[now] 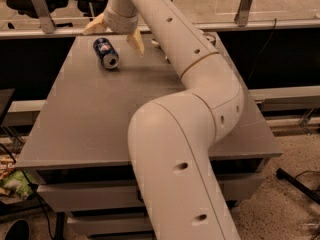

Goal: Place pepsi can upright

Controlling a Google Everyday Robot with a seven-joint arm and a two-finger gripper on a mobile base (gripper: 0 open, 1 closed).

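Gripper: positioned over the far end of the table, directly above and just behind the can. Its two fingers are spread wide and grasp nothing; one stands to each side of the can's far end, and I cannot tell whether either one touches it.

Can: lying on its side on the tabletop, silver end turned toward the camera and logo facing up. It rests near the table's far edge and nearer the left edge than the right.

Open room: bare tabletop runs from the can toward the camera and out to the left edge. Behind the can only a narrow strip of table is left before the far edge.

Obstructions: the arm comes up from the near right, crosses the right half of the table and bends in over the can from the right, hiding most of the surface on that side. A small pale item shows just right of the can, against the arm; its identity cannot be told.

Surroundings: beyond the can, a rail runs behind the table with an upright post on it. Well below and left of the can, a bag lies on the floor.
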